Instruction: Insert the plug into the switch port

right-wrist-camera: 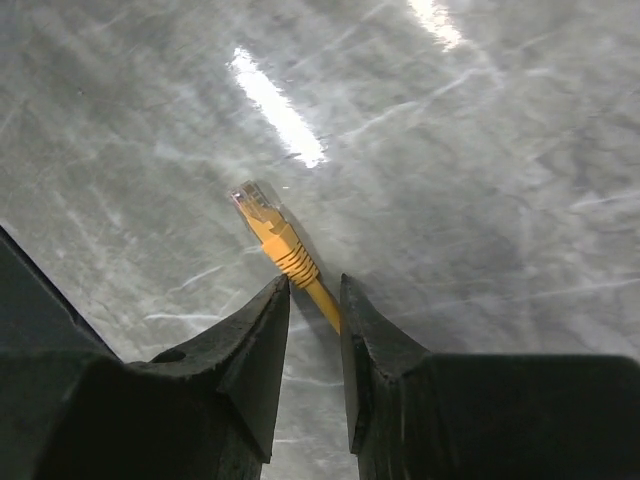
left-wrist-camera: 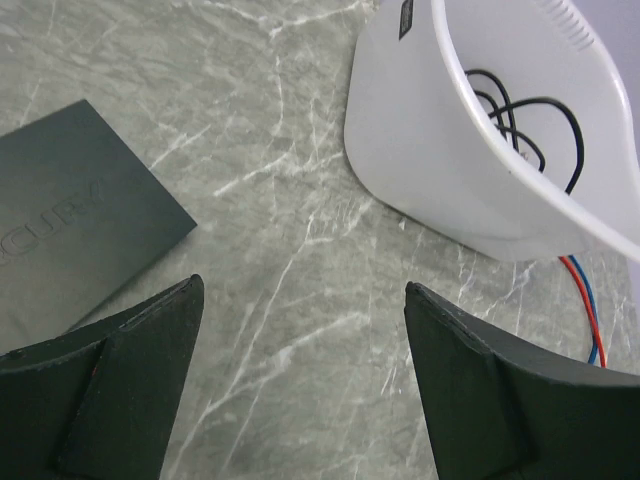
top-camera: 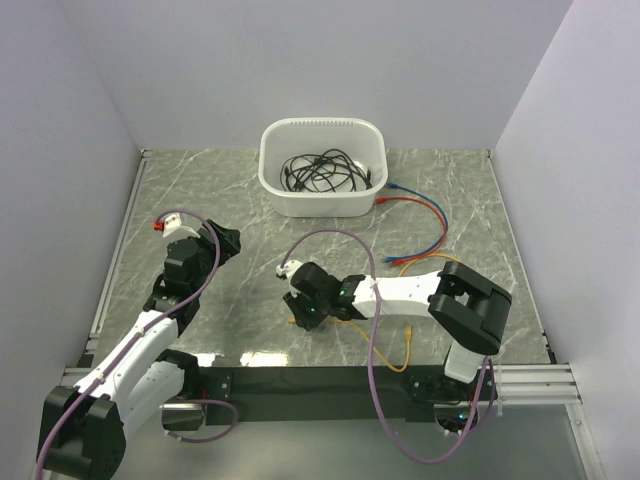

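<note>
The yellow plug [right-wrist-camera: 262,222] lies on the marble table, its clear tip pointing away from my right gripper [right-wrist-camera: 315,285]. That gripper's jaws straddle the yellow cable just behind the plug's ribbed boot. The gap is narrow and open; the cable touches the right finger only. In the top view the right gripper [top-camera: 297,310] is low at the table's middle. The flat black switch box [left-wrist-camera: 70,210] lies left of my left gripper [left-wrist-camera: 300,290], which hangs wide open over bare table. The switch port sockets do not show.
A white tub [top-camera: 272,180] of black cables stands at the back centre, close to the left gripper's right finger in the left wrist view. Red and blue cables [top-camera: 430,215] trail right of it. Yellow cable [top-camera: 405,355] loops near the right arm's base.
</note>
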Action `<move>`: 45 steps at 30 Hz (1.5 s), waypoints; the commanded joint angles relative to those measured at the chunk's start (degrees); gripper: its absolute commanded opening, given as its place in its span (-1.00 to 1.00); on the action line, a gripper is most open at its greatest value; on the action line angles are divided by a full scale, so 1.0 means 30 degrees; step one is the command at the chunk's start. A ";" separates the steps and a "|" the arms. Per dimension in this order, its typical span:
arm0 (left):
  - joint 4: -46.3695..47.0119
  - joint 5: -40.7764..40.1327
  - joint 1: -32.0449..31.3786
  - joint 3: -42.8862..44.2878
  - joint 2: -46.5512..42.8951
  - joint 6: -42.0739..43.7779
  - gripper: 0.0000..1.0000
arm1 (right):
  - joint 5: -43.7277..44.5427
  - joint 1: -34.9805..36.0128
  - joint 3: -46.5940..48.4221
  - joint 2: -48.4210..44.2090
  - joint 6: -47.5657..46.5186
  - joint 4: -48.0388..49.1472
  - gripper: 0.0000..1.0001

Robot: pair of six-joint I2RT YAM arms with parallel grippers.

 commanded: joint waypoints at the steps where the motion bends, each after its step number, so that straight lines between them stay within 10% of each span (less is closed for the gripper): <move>1: -0.0714 -0.0717 -0.0743 0.0233 -0.0539 -0.0348 0.74 | 0.1552 0.1012 0.0430 0.0784 0.0366 -0.1185 -0.33; 8: -0.2004 -0.1538 -0.1625 0.0351 -0.1620 -0.0582 0.73 | 0.5244 0.2009 0.0725 0.1370 0.1100 -0.1655 -0.54; 12: -0.2359 -0.1162 -0.1888 0.0030 -0.2647 -0.0701 0.77 | 0.5919 0.2419 0.0960 0.1488 0.1129 -0.1714 -1.00; 21: -0.0164 0.4960 -0.2005 0.0058 -0.3877 0.0268 0.71 | 0.6215 0.2421 -0.0444 -0.4130 0.1247 -0.0078 -1.00; 36: 1.2635 1.5185 -0.2532 -0.4863 -0.6896 -0.3629 0.43 | -0.4712 -0.1299 -0.4752 -1.2252 0.2535 0.7481 -1.00; 45: 1.2758 1.6069 -0.3205 -0.5156 -0.6809 -0.2663 0.33 | -0.6969 -0.1974 -0.4900 -1.1433 0.3414 0.9653 -1.00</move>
